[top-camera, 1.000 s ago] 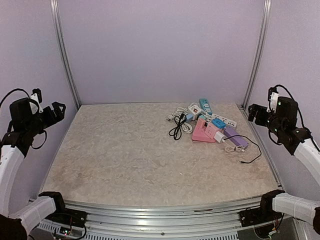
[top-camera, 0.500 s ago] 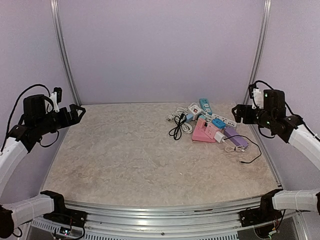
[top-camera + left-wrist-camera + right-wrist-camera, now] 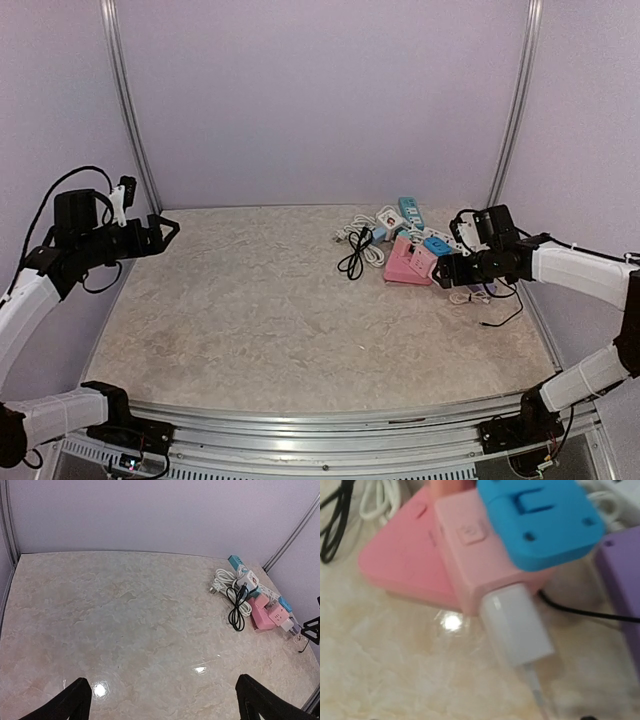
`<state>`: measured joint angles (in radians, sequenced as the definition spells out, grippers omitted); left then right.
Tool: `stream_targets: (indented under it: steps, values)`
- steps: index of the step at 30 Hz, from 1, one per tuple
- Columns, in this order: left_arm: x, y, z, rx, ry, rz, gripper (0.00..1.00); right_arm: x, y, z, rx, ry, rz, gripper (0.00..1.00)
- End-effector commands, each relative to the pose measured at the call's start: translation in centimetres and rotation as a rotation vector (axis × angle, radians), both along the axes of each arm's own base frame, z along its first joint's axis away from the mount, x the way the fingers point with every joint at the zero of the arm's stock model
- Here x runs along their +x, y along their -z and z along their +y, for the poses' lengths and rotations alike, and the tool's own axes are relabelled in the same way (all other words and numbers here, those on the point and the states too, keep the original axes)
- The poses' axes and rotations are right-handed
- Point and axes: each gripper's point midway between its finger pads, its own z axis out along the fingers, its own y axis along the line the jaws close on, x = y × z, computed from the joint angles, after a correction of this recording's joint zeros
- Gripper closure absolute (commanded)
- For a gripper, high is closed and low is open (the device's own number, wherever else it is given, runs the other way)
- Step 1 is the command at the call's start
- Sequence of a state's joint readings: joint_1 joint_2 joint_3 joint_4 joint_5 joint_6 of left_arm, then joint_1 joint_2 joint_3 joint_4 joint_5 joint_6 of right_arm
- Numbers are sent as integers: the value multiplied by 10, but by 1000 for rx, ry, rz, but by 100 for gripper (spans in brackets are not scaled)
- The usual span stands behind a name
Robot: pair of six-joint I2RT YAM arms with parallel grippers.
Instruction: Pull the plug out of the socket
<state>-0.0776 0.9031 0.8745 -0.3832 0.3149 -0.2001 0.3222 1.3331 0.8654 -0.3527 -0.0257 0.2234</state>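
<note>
A white plug (image 3: 517,625) with a thin white cable sits in the side of a pink cube socket (image 3: 470,555); a blue adapter (image 3: 540,520) is on top of the cube. In the top view the plug (image 3: 439,274) is at the near end of the pile. My right gripper (image 3: 449,270) hovers low just right of it; its fingers stay outside the right wrist view and it looks open and empty. My left gripper (image 3: 163,232) is open and empty, high over the table's far left, and its fingers (image 3: 75,700) frame bare table.
A pink wedge-shaped socket (image 3: 405,565), a purple power strip (image 3: 620,590), a teal strip (image 3: 411,211), a white strip (image 3: 452,240), coiled white cable (image 3: 362,240) and black cable (image 3: 354,258) crowd the far right. A loose black cable (image 3: 503,300) trails near the right frame post.
My right arm has swung down and left from the side wall to just beside the white plug. My left gripper has moved a little further right over the table.
</note>
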Motion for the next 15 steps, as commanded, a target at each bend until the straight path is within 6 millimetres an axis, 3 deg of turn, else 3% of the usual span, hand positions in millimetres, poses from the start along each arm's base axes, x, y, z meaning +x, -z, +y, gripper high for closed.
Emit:
stream_targets:
  steps: [1, 10, 15]
  values:
    - [-1, 4, 0, -1, 18, -3, 1, 15, 9, 4, 50, -39, -16, 16]
    - [-2, 3, 6, -21, 12, -7, 1, 41, 30, -15, -1, -26, 8, 26]
    - [0, 4, 10, -34, -1, 1, 1, 51, 29, -15, -24, -45, -21, 34]
